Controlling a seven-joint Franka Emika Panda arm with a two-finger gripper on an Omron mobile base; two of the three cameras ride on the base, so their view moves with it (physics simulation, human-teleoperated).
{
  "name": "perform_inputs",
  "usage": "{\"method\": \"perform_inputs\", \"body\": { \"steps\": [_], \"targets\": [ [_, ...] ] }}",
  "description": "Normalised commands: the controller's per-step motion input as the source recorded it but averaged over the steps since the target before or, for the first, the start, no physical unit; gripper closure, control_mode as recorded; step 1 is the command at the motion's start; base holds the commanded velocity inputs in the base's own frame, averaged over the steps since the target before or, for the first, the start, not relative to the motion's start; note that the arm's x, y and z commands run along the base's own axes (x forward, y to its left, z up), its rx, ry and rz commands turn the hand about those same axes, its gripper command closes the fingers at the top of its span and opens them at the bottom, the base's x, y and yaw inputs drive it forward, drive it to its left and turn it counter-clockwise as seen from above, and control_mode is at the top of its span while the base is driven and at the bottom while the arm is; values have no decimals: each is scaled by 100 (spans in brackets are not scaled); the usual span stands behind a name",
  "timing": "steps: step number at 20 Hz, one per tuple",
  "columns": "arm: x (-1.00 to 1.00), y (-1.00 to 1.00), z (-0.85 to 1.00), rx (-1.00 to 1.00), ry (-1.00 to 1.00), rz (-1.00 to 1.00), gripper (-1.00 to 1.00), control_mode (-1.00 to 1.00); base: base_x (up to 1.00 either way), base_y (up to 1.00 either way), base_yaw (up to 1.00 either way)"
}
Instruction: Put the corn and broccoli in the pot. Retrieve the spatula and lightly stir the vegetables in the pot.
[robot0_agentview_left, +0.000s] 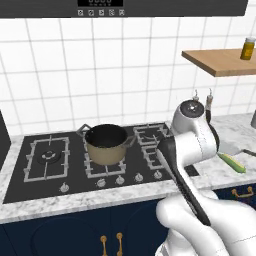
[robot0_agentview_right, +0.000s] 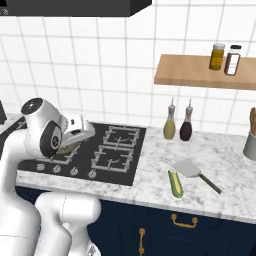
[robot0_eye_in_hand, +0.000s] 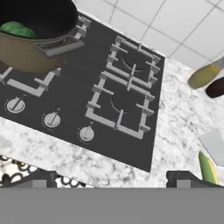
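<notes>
The tan pot (robot0_agentview_left: 106, 144) stands on the hob's middle burner; in the hand view the pot (robot0_eye_in_hand: 35, 48) holds green broccoli (robot0_eye_in_hand: 17, 29) in its dark inside. The corn (robot0_agentview_right: 175, 184), a light-green cob, lies on the marble counter right of the hob, near the front edge. Just behind it lies the spatula (robot0_agentview_right: 187, 168), its dark handle pointing right. My gripper (robot0_eye_in_hand: 111, 178) is open with nothing between its fingers. It hangs over the hob's front edge, between pot and corn (robot0_eye_in_hand: 208, 168). The white hand (robot0_agentview_right: 79, 129) sits above the hob's right part.
Two bottles (robot0_agentview_right: 169, 127) (robot0_agentview_right: 186, 129) stand at the back of the counter (robot0_agentview_right: 150, 175). A wooden shelf (robot0_agentview_right: 200, 72) with two jars hangs above them. A utensil holder (robot0_agentview_right: 250, 142) is at the far right. Knobs (robot0_eye_in_hand: 86, 133) line the hob's front.
</notes>
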Motion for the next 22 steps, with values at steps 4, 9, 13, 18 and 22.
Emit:
{"method": "perform_inputs", "body": {
  "steps": [4,9,13,18,22],
  "targets": [
    [-66,-100,0,0,-3,-14,-100,-100,0,0,0],
    [-11,-100,0,3,0,-21,-100,-100,0,0,0],
    [-7,-100,-17,14,3,-28,-100,-100,0,0,0],
    [-2,-100,-27,14,7,-32,-100,-100,0,0,0],
    [8,-97,-43,18,11,-29,-100,-100,0,0,0]
  ]
}}
